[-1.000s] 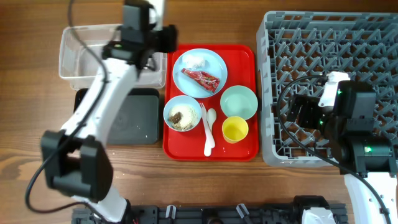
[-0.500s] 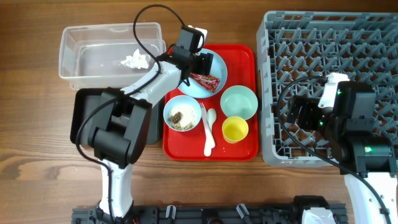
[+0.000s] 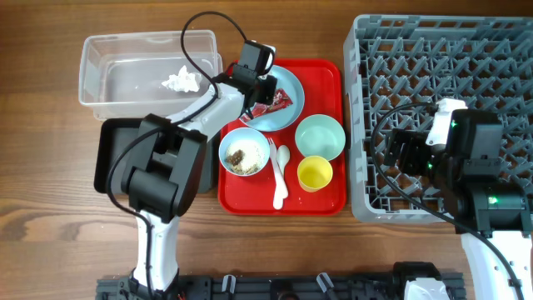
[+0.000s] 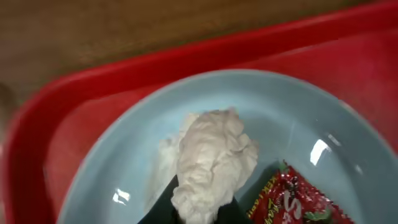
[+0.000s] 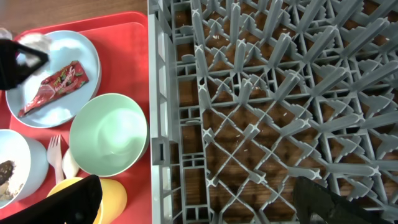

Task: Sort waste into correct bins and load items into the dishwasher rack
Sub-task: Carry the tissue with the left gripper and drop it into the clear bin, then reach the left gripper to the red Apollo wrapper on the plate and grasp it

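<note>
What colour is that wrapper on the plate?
The wrapper is red with white markings; right wrist view shows it best.

Robot lab bench: wooden table (image 3: pixel 50 242), left arm (image 3: pixel 158 187) mounted.

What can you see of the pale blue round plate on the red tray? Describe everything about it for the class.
The pale blue round plate looks like smooth, glossy plastic with a shallow raised rim that catches glints of light. It lies flat in the far left part of the flat red tray. A crumpled white tissue is held just above it in the left gripper, with a red-and-white crinkled wrapper lying on the plate. The left gripper hangs over it, hiding part of the rim.
</note>
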Motion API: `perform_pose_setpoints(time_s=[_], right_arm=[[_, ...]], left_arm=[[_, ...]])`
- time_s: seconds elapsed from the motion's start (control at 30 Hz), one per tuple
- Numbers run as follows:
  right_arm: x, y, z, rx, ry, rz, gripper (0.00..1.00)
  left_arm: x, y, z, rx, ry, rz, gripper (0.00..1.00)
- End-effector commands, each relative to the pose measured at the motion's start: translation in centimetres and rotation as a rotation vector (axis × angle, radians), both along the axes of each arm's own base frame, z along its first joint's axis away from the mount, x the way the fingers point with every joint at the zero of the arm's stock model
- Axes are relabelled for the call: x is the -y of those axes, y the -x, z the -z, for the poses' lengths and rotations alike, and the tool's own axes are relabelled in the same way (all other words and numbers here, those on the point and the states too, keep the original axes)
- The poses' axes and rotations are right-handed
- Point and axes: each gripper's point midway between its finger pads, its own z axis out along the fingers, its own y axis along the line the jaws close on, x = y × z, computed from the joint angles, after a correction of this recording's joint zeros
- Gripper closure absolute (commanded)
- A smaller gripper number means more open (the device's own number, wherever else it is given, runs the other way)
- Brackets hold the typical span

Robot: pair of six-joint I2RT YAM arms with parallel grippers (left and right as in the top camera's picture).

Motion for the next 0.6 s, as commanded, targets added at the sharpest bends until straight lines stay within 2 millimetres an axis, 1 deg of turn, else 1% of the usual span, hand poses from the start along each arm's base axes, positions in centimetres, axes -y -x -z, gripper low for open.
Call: perform_pose_setpoints(time_s=[0.0, 0.07, 0.1, 0.13, 0.17, 0.2, 0.23, 0.3, 0.33, 0.37, 0.4, 0.43, 0.5, 0.57], right_arm=[[-0.2, -0.2, -0.8, 0.02, 0.006, -0.018, 0.0], [-0.2, -0.2, -0.8, 0.02, 0.006, -0.018, 0.0], [-0.2, -0.3, -0.8, 0.02, 0.006, -0.018, 0.0], [-0.2, -0.2, -0.8, 0.02, 0.006, -0.018, 0.0], [-0.2, -0.3, -0.8, 0.02, 0.006, -0.018, 0.0], [-0.2, -0.3, -0.8, 0.02, 0.006, -0.018, 0.0], [-0.2, -0.3, -0.8, 0.02, 0.006, -0.018, 0.0], [-0.2, -0.3, -0.8, 0.02, 0.006, -0.018, 0.0], [-0.2, -0.3, -0.8, 0.02, 0.006, -0.018, 0.0], [-0.2, -0.3, -0.8, 0.02, 0.005, -0.017, 0.0], [-0.2, -0.2, -0.8, 0.02, 0.005, -0.017, 0.0], [-0.2, -0.2, -0.8, 0.02, 0.006, -0.018, 0.0], [-0.2, -0.2, -0.8, 0.02, 0.006, -0.018, 0.0], [-0.2, -0.2, -0.8, 0.02, 0.006, -0.018, 0.0]], left_arm=[[-1.4, -1.2, -9.0, 0.174, 0.025, -0.052, 0.89], [-3.0, -1.3, -12.6, 0.224, 0.046, -0.081, 0.89], [-3.9, -1.3, -13.8, 0.239, 0.051, -0.097, 0.89], [-5.7, -1.3, -15.4, 0.255, 0.055, -0.128, 0.89], [-10.9, -1.4, -16.2, 0.226, 0.071, -0.261, 0.88], [-13.4, -1.0, -14.9, 0.171, 0.052, -0.313, 0.88], [-14.6, -0.8, -14.0, 0.137, 0.037, -0.335, 0.88], [-16.2, -0.3, -12.3, 0.075, 0.012, -0.365, 0.82], [-17.3, 0.1, -11.0, 0.032, -0.003, -0.385, 0.67], [-17.8, 0.2, -10.4, 0.013, -0.01, -0.394, 0.58], [-18.2, 0.3, -9.9, -0.002, -0.015, -0.403, 0.46], [-18.4, 0.3, -9.7, -0.007, -0.016, -0.407, 0.41], [-18.3, 0.3, -9.7, -0.006, -0.017, -0.398, 0.39], [-16.5, 0.4, -10.4, 0.003, 0.004, -0.319, 0.4]])
